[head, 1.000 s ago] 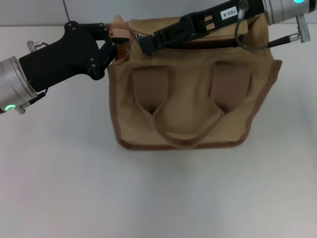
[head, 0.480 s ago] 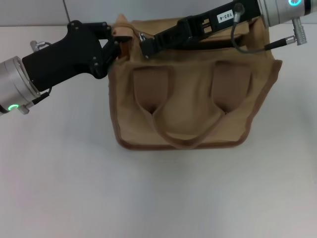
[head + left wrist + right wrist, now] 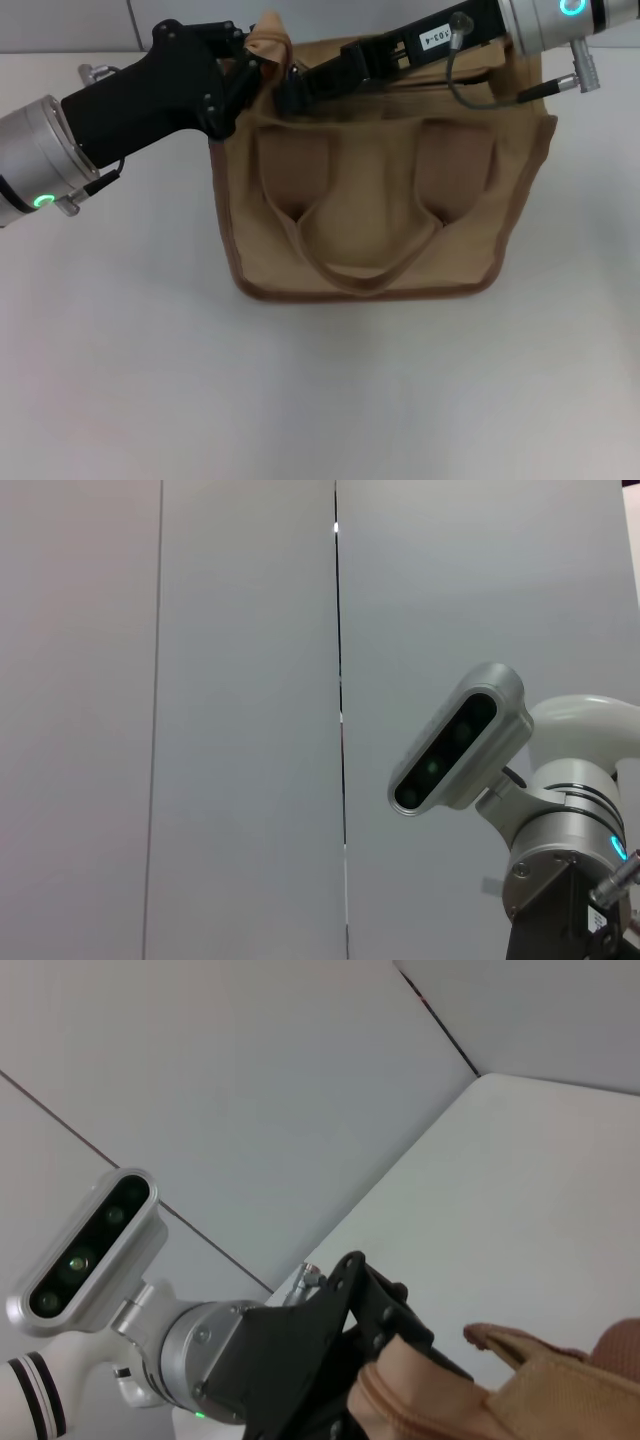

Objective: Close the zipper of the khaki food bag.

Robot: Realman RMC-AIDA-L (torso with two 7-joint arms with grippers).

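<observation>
The khaki food bag [image 3: 370, 230] stands on the white table with its two strap handles facing me. My left gripper [image 3: 248, 72] is shut on the bag's raised top left corner [image 3: 268, 40]. That corner also shows in the right wrist view [image 3: 420, 1395], held by the black left gripper [image 3: 335, 1360]. My right gripper [image 3: 290, 95] reaches across the bag's top from the right. Its fingers are partly open at the left end of the zipper [image 3: 300, 72], where the pull tab sits. The rest of the zipper line is hidden behind the right arm.
The white table [image 3: 320, 400] spreads in front of and beside the bag. A grey wall [image 3: 60, 25] runs behind it. The left wrist view shows only the wall and the right arm's wrist camera [image 3: 460, 740].
My right gripper has moved slightly left, and my left gripper away from me and slightly right, lifting the bag's top left corner. The bag's top has shifted with them.
</observation>
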